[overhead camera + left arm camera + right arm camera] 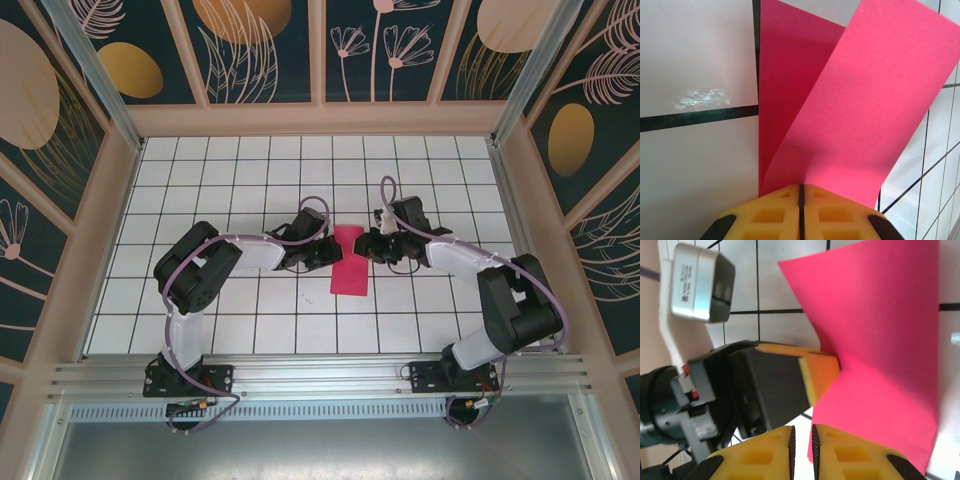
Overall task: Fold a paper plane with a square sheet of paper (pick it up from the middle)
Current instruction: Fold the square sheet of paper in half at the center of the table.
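Note:
The square sheet of paper (350, 272) is magenta-pink and lies folded on the white tiles between my two grippers. My left gripper (323, 251) is shut on the paper's edge, where the fold starts. In the left wrist view its yellow tips (801, 192) meet on the sheet (850, 100), and one flap lifts up and away to the right. In the right wrist view the left gripper (822, 371) pinches the paper (880, 340) from the side. My right gripper (368, 245) stands at the sheet's right edge. Its jaws (801, 442) are a narrow slit apart, with bare tile showing between them and the paper's corner beside the right fingertip.
The left arm's silver wrist camera (700, 282) hangs close to my right gripper. White tiled floor (250, 190) spreads around the paper. Patterned walls enclose it, and an aluminium rail (320, 375) runs along the near edge by the arm bases.

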Robot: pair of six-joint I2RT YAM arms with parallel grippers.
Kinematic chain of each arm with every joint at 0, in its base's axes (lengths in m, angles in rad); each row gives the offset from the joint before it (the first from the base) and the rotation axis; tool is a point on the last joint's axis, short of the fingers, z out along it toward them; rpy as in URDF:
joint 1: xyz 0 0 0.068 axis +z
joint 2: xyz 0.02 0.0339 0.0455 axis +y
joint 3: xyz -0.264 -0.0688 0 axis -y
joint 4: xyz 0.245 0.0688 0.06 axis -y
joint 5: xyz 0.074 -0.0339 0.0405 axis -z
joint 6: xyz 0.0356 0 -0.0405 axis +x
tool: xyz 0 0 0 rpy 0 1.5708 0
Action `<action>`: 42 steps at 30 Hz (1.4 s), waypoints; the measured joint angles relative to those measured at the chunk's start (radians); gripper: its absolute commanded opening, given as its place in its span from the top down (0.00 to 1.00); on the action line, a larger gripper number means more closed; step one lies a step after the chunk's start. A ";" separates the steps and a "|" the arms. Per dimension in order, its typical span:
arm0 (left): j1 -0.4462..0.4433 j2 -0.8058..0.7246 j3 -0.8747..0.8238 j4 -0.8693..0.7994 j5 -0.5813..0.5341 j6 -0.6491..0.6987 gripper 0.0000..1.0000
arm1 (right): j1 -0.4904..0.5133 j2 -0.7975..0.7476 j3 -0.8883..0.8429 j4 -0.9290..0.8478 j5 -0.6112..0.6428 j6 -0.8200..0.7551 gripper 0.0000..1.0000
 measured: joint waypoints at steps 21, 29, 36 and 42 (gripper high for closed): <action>0.000 0.004 0.011 -0.015 0.001 0.008 0.89 | -0.040 0.149 0.006 -0.008 0.002 -0.029 0.79; 0.000 0.004 0.012 -0.016 0.001 0.011 0.89 | -0.047 0.141 0.087 0.000 -0.010 -0.041 0.79; 0.000 0.004 0.012 -0.016 0.001 0.011 0.89 | -0.057 0.241 0.084 0.012 -0.005 -0.049 0.79; -0.001 0.005 0.012 -0.014 0.000 0.013 0.89 | -0.067 0.267 0.080 0.034 -0.013 -0.052 0.79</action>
